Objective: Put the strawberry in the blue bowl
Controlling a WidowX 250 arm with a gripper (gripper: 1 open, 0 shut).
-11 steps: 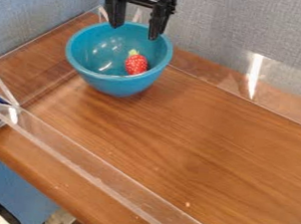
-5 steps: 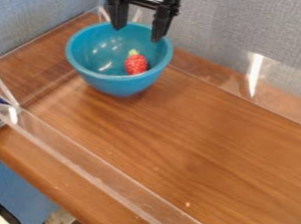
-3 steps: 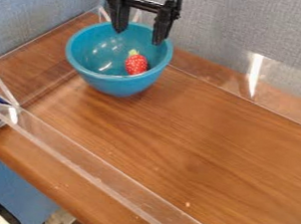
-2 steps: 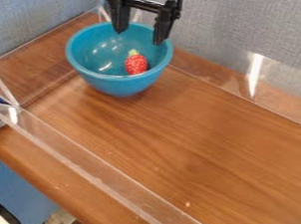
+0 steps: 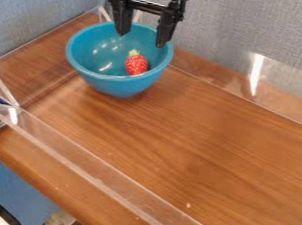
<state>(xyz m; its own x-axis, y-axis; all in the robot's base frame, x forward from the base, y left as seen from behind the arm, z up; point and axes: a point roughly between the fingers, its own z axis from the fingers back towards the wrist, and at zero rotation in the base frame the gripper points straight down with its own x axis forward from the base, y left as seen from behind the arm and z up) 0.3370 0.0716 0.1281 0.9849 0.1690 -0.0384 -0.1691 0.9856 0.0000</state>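
One tool (image 5: 146, 31) spread wide, empty, above blue bowl (image 5: 86, 66), strawberry (image 5: 137, 64) lying inside

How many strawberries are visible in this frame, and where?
1. The strawberry lies inside the blue bowl, toward its right side, below the open claw. The bowl's near wall could hide something small behind it.

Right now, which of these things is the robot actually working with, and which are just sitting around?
Part of the job:
- strawberry, lying inside the bowl
- blue bowl
- gripper, open, above the bowl's far rim

Just there:
- wooden table
- clear plastic barrier along the table's edges
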